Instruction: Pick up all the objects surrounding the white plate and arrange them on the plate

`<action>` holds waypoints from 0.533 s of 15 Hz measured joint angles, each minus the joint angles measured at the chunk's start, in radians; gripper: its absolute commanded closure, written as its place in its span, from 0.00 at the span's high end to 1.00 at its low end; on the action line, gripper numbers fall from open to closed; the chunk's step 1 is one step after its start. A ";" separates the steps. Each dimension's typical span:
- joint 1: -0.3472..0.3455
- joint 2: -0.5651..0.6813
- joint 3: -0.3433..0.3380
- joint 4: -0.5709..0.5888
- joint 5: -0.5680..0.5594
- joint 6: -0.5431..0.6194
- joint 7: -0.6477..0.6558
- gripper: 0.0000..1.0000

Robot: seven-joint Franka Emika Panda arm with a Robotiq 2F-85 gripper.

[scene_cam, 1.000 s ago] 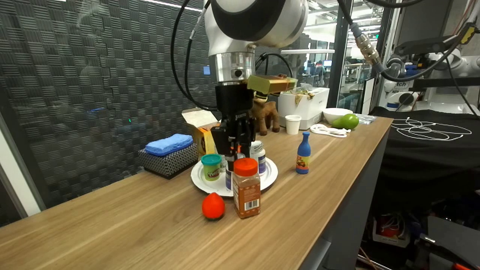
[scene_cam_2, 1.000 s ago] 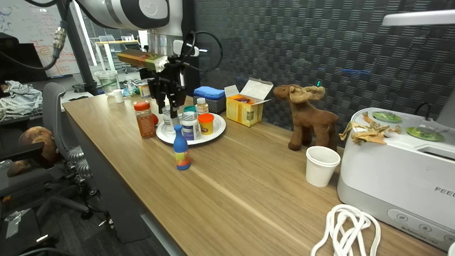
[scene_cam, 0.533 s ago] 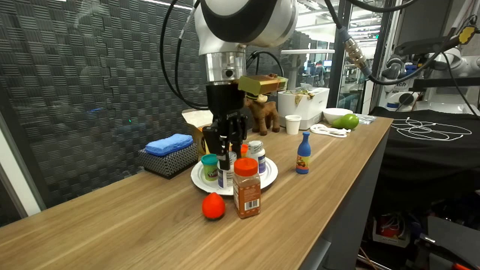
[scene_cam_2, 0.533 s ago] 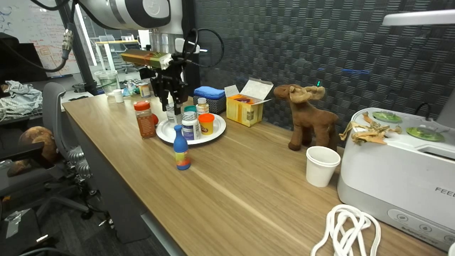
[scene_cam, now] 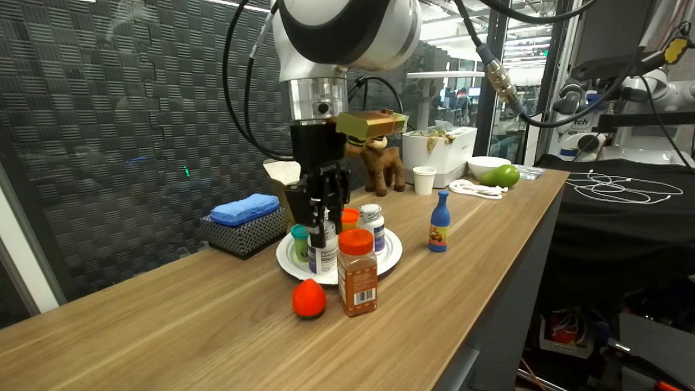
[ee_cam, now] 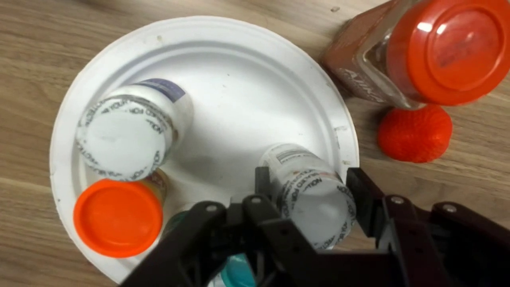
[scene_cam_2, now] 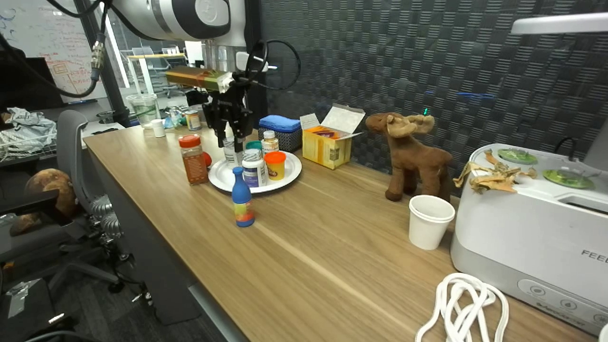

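The white plate [ee_cam: 207, 26] holds a white bottle with a purple label [ee_cam: 123, 139], an orange-lidded tub [ee_cam: 118, 217], a teal-lidded tub [scene_cam: 300, 244] and a clear bottle [scene_cam_2: 270, 143]. My gripper [ee_cam: 306, 184] is shut on another white bottle [ee_cam: 318, 211] over the plate's edge near the red ball. I cannot tell whether its base touches the plate. On the table beside the plate stand a red-capped spice jar [scene_cam: 357, 279], a red ball-like object [scene_cam: 309, 298] and a blue bottle [scene_cam_2: 242, 199]. The blue bottle is outside the wrist view.
Behind the plate are a black box with a blue cloth [scene_cam: 244, 209] and an open yellow box [scene_cam_2: 327, 148]. Farther along stand a plush moose [scene_cam_2: 413, 156], white cups [scene_cam_2: 430, 223] and a white appliance [scene_cam_2: 532, 237]. The table's edge [scene_cam: 505, 260] runs along one side.
In both exterior views my gripper has shifted sideways toward the teal-lidded tub's side of the plate. The white bottle in its jaws has moved with it. The other objects stayed in place.
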 measured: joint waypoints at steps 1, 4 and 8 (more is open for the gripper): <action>0.000 0.002 0.002 0.000 0.000 -0.004 -0.003 0.92; 0.001 0.006 0.007 0.001 0.000 -0.009 -0.004 1.00; 0.001 -0.004 0.007 0.030 0.000 -0.035 0.006 1.00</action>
